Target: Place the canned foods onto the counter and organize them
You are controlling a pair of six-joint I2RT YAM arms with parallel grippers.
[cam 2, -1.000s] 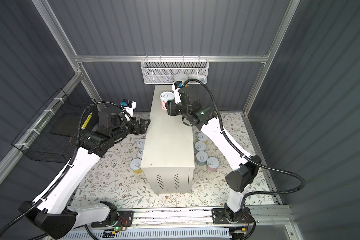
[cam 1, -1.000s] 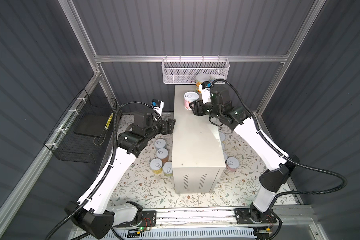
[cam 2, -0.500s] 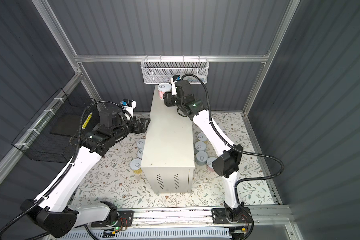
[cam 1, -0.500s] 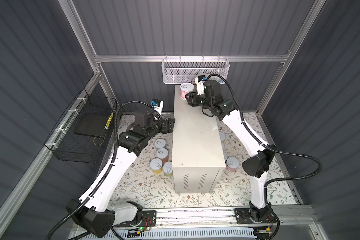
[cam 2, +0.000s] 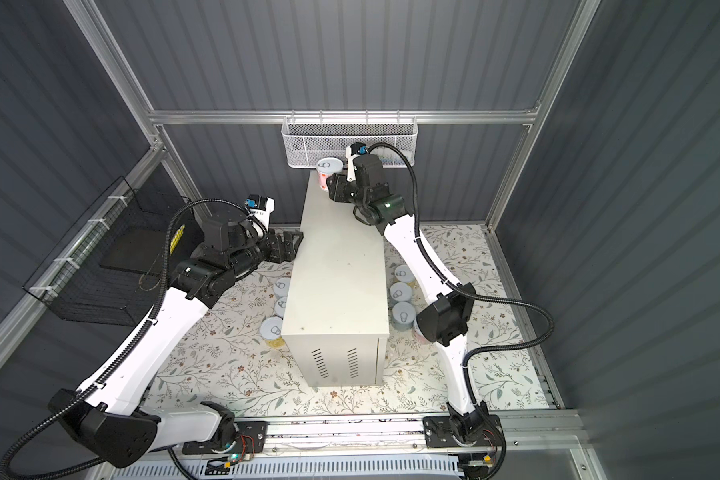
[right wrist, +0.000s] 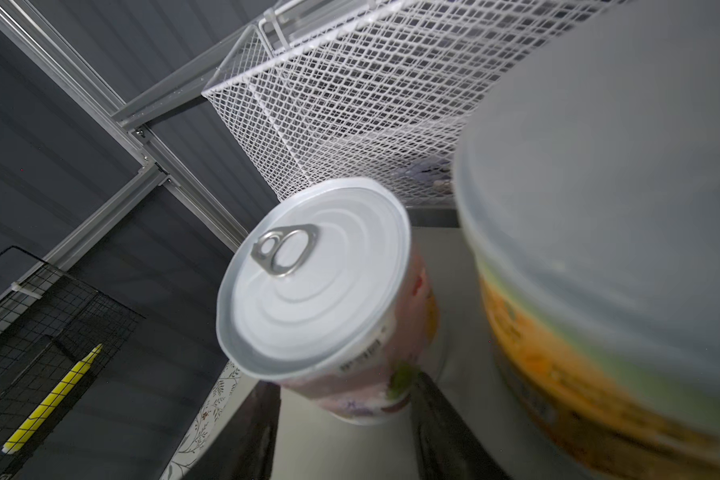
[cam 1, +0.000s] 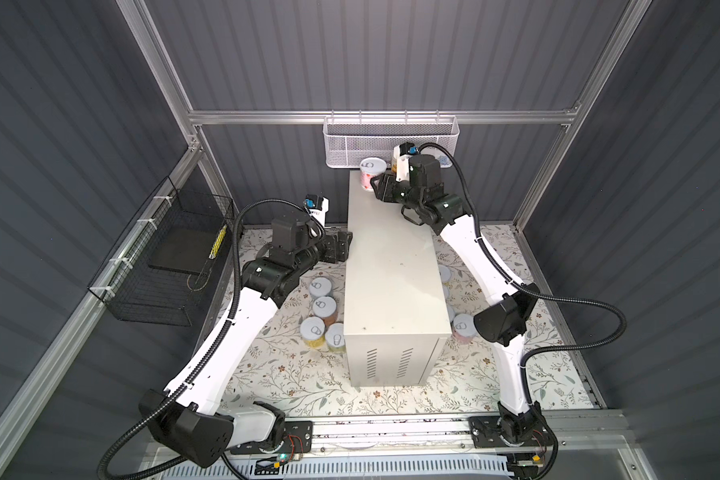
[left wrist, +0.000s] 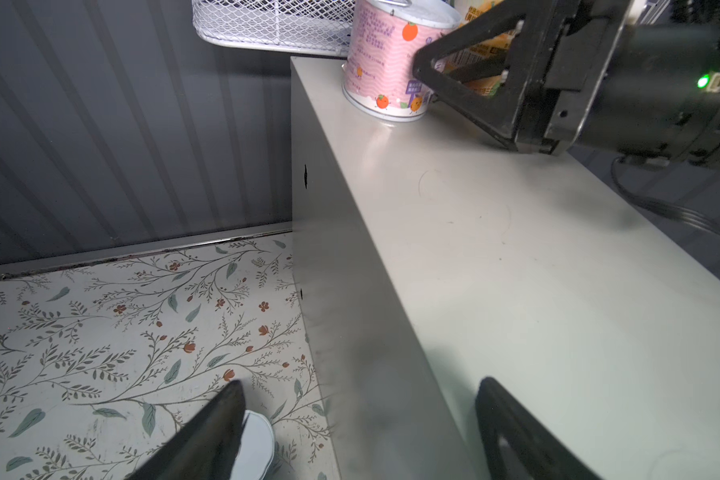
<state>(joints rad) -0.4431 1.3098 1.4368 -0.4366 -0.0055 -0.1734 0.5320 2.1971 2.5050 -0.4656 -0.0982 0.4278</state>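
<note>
Here the cream counter [cam 1: 391,266] stood among loose cans [cam 1: 324,307] on the floral floor [cam 1: 292,374]. The left tool [cam 1: 345,247] hung at its side, jaws apart and empty; the right tool [cam 1: 378,188] clamped the pink can [cam 1: 371,174] upright on its far end.

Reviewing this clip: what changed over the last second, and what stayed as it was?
The right gripper, still shut on the pink-labelled pull-tab can, carried it along the cream-white metal counter to its far end, beside the orange-labelled can. The left gripper stayed open beside the counter; the cans on the floral surface did not move.
</note>
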